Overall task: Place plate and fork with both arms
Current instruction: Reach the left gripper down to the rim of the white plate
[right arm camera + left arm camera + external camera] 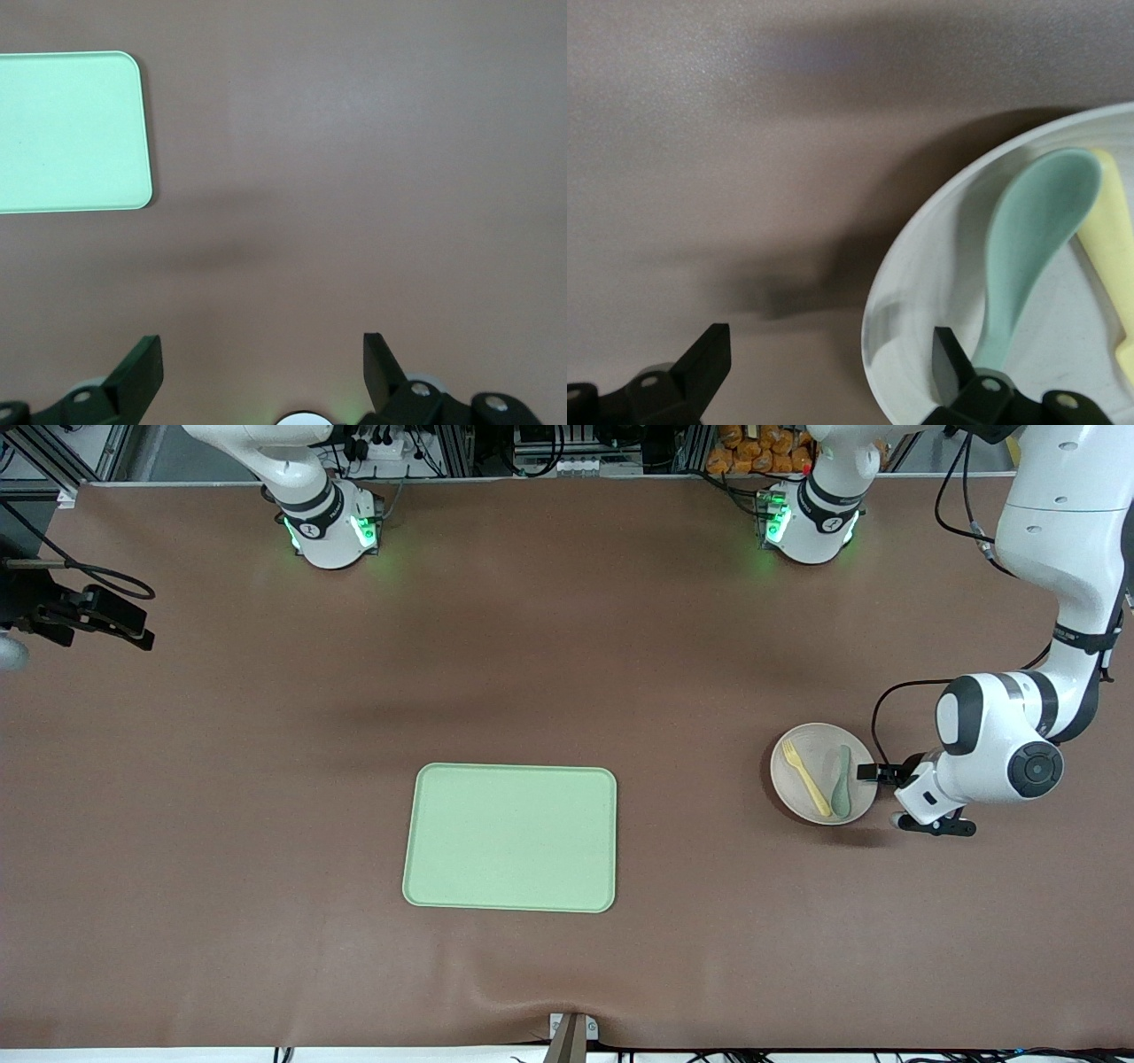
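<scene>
On brown table [266, 779]: tray [510, 838], plate [797, 797].

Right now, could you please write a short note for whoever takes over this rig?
Left tool: open, straddling the plate rim at the left arm's end of the table; nothing held.
Right tool: open, waiting over bare table; nothing held.
Fork and spoon lie side by side in the plate. Tray sits mid-table with nothing on it.
Done: left approach.
Left: grasp plate, place it, then place fork.

Even overhead light, soft shadows, slightly blurred close wrist views.
</scene>
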Robot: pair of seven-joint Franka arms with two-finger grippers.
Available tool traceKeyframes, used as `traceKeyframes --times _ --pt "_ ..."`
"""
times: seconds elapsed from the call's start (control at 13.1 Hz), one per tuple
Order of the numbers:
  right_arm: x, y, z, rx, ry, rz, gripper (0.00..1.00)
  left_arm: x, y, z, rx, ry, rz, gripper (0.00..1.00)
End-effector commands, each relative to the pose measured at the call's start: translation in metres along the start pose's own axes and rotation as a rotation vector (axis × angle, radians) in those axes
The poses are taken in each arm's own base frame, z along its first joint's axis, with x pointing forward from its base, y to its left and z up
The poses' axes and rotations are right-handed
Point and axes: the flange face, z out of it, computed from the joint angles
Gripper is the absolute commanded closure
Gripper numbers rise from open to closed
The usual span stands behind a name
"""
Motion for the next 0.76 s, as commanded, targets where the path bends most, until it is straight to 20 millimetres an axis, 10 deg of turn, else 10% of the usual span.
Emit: traceKeyframes --times 0.0,0.23,0.31,0.46,0.69 --pt "-0.0003 -0.0023 -0.0042 0.015 -0.002 -0.008 0.0 -0.0018 -0.0012 0.0053 0.012 -0.001 0.025 0.0" --pt "0.0 -0.0015 -0.0043 0.015 0.0 -0.007 0.0 -0.0004 0.0042 0.0054 0.013 -0.001 0.037 0.0" --pt "-0.0001 -0.0023 -0.0043 0.015 0.0 -0.008 0.0 -0.0008 0.0015 0.0074 0.013 -0.004 0.034 0.14" --pt "-0.0002 -0.004 -0.0043 0.015 0.0 -0.012 0.0 -0.0001 0.0029 0.0077 0.022 -0.005 0.061 0.78" --pt "-0.0002 -0.004 -0.0043 0.015 0.0 -0.012 0.0 0.0022 0.0088 0.015 0.031 -0.017 0.084 1.0"
